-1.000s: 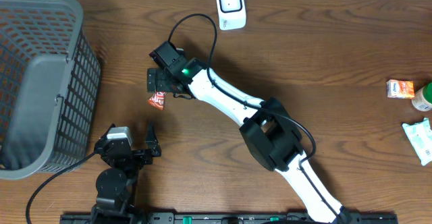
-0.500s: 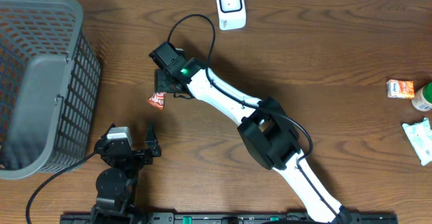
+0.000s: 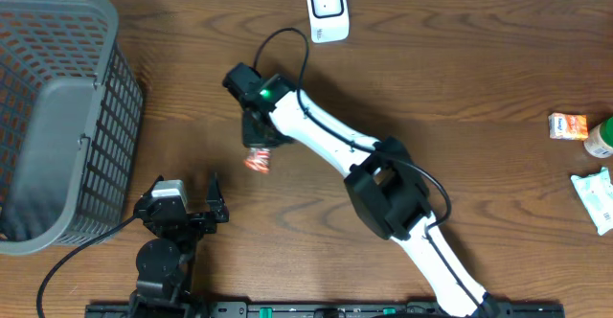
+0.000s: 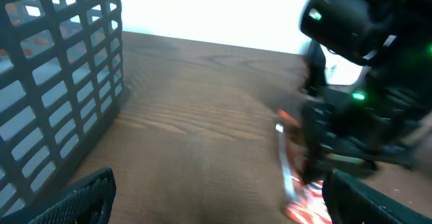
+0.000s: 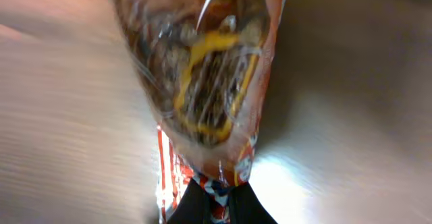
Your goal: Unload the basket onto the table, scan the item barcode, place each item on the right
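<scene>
- Nearest the robot's base, the left gripper [image 3: 218, 201] sits well above the brown wooden table [image 3: 479, 79], its two fingers spread wide with nothing between them.
- A little farther out, toward the middle of the table, is the item to be scanned: a small red-and-orange snack packet [image 3: 258, 158] with a clear, crinkly window showing brown contents.
- The right gripper [image 3: 257, 138] is clamped across the middle of this packet, with the black fingertips [image 5: 212, 207] pinched tight together.
- In the right wrist view the packet [image 5: 202, 82] fills most of the frame, stretching away from the fingers over blurred wood.
- In the left wrist view the packet [image 4: 304, 197] hangs below the dark right gripper [image 4: 324, 150]. Whether its lower end touches the table cannot be told.
- To the left stands a tall grey plastic mesh basket [image 3: 57, 117], well apart from the packet.
- At the right edge lie a small orange packet [image 3: 567, 125], a green-and-white bottle [image 3: 600, 138] and a white wrapper [image 3: 596, 195], all far from both grippers.
- At the far edge a white barcode scanner [image 3: 327, 9] stands alone, beyond the held packet and apart from it.
</scene>
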### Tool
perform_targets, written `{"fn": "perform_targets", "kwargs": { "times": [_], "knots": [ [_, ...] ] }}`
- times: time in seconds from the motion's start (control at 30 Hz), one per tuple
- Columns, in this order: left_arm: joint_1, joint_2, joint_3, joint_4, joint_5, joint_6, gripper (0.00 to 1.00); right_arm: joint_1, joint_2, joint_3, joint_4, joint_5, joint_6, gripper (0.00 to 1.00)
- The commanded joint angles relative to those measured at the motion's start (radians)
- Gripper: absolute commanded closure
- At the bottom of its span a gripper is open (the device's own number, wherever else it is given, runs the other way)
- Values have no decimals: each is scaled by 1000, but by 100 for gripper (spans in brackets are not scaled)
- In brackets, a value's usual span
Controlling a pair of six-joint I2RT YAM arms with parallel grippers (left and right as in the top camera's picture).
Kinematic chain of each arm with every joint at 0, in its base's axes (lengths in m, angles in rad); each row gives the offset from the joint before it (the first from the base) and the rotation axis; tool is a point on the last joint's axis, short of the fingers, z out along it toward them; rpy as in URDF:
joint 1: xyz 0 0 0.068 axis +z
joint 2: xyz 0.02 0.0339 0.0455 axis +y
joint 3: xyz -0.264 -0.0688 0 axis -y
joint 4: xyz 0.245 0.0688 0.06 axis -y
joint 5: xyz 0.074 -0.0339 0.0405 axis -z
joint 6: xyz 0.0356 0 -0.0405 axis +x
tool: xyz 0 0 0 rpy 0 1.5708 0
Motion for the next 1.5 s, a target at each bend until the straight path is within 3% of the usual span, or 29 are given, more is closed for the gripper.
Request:
{"fn": "perform_targets", "kwargs": {
  "times": [0.0,0.27,0.37,0.47,0.5,0.53,0.57,0.6,0.7,0.93,1.2,1.33,1.47],
  "knots": [
    [4,-7,-18,-25,2,16,2,-70,39,-76,-151,-21,-104,99],
    [4,-7,-18,-25,2,16,2,-261,-51,-76,-492,-396,-458,99],
    [4,-7,-18,-25,2,16,2,-326,-51,-77,-622,-407,-504,98],
    [4,-7,-18,-25,2,16,2,-364,-51,-77,-602,-372,-597,99],
    [4,-7,-18,-25,2,16,2,-373,-51,-77,-588,-344,-600,87],
    [4,-7,-18,-25,2,16,2,-378,-51,-77,-573,-310,-599,63],
    [4,-7,-18,-25,2,16,2,-381,-51,-77,-552,-256,-587,28],
    [4,-7,-18,-25,2,16,2,-383,-51,-76,-541,-196,-550,1],
    [4,-7,-18,-25,2,16,2,-383,-51,-76,-547,-54,-422,1],
    [4,-7,-18,-25,2,16,2,-347,-88,-75,-560,-13,-328,1],
    [4,-7,-18,-25,2,16,2,-190,-171,-76,-558,192,-134,1],
    [4,-7,-18,-25,2,16,2,-120,-154,-122,-550,293,28,1],
    [4,-7,-18,-25,2,16,2,-75,-153,-232,-462,339,53,1]
  ]
}}
